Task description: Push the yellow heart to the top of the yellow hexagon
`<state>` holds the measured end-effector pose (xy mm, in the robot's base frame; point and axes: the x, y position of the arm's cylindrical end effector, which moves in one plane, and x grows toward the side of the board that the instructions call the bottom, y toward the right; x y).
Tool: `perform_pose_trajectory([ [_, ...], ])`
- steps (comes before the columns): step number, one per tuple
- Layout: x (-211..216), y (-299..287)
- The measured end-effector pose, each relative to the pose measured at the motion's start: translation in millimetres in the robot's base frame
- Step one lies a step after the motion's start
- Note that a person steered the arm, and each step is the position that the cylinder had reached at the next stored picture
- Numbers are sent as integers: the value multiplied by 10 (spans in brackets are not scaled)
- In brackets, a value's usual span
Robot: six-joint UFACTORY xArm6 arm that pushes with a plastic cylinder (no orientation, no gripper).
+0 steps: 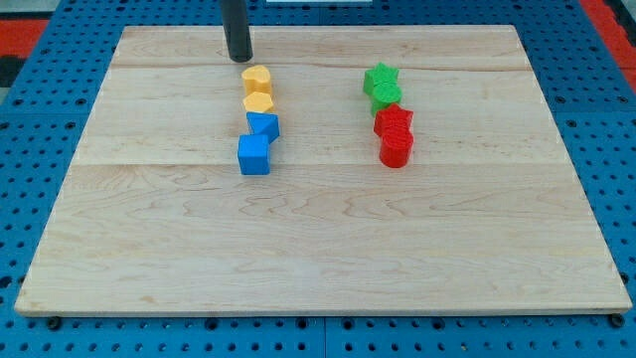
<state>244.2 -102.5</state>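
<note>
My tip (238, 57), a bare rod that grasps nothing, stands upper centre-left, just above the heart (256, 79). The heart already touches the hexagon (257, 102) from the top, so I judge the push essentially finished.

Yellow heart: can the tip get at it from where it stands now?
Probably yes. My tip sits just above and left of the yellow heart, with bare board between; the yellow hexagon lies on its far side.
</note>
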Motion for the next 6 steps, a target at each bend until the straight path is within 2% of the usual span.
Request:
perform_pose_trajectory([
  [1,1,195],
  [6,334,209],
])
